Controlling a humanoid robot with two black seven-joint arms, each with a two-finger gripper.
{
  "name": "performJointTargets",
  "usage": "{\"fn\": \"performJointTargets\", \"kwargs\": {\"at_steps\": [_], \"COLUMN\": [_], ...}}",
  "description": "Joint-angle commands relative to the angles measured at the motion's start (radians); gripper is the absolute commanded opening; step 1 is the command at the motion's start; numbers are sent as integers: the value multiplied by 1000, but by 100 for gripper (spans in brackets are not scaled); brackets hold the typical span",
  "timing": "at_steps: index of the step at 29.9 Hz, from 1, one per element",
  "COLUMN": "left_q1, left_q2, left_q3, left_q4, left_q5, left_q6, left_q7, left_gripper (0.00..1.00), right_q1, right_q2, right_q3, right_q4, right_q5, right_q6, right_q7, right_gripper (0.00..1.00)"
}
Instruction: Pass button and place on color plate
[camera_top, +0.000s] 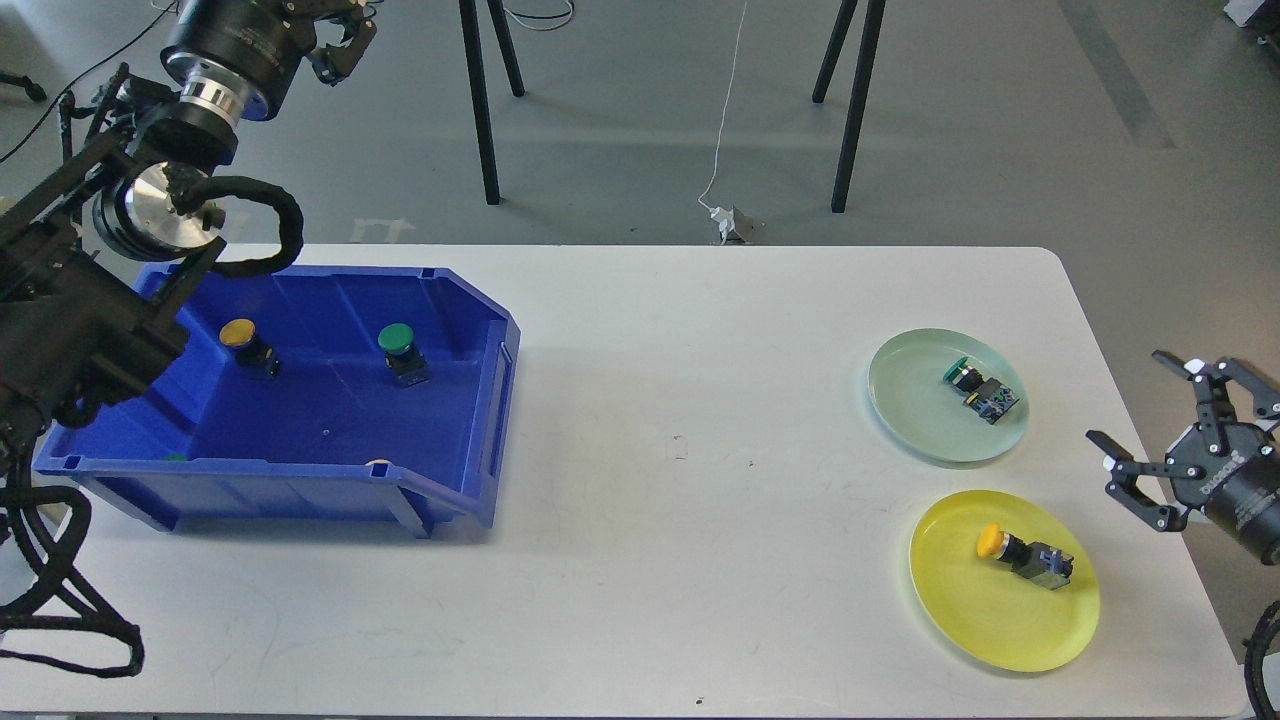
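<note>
While two buttons, yellow (247, 345) and green (402, 351), wait in your bin (470, 420), the left gripper (335, 40) hangs far off, state unclear; right gripper (1165, 440) gapes empty. On the plates (905, 385), the colors match.

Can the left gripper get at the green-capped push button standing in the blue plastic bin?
Probably yes. The green-capped push button stands apart from the yellow-capped one in the open-topped blue plastic bin, and the left gripper is raised above it.

One head view looks forward and down over the table (640, 480).
</note>
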Motion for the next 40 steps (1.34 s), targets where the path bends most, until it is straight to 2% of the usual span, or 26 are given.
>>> {"fn": "performJointTargets", "kwargs": {"at_steps": [1, 5, 12, 16, 25, 34, 40], "left_q1": [-5, -5, -4, 1, -2, -2, -4], "left_q2": [0, -1, -13, -17, -46, -47, -49], "left_q3": [-2, -2, -49, -96, -99, -99, -99], "left_q4": [2, 5, 79, 82, 131, 131, 131], "left_q5": [-2, -2, -7, -7, -8, -8, -8], "left_q6": [2, 2, -5, -4, -10, -28, -34], "left_q7": [0, 0, 17, 32, 32, 32, 32], "left_gripper": [100, 100, 100, 100, 100, 100, 100], "right_q1": [137, 273, 486, 599, 825, 943, 960], "right_q2": [6, 41, 165, 242, 371, 440, 440], "right_q3": [21, 38, 38, 34, 0, -6, -66], "right_q4": [-10, -28, -149, -269, -573, -720, -706], "right_q5": [1, 1, 4, 46, 60, 60, 61], "right_q6": [0, 0, 0, 0, 0, 0, 0], "right_q7": [3, 24, 18, 11, -5, -6, -3], "right_gripper": [99, 99, 99, 99, 99, 99, 99]}}
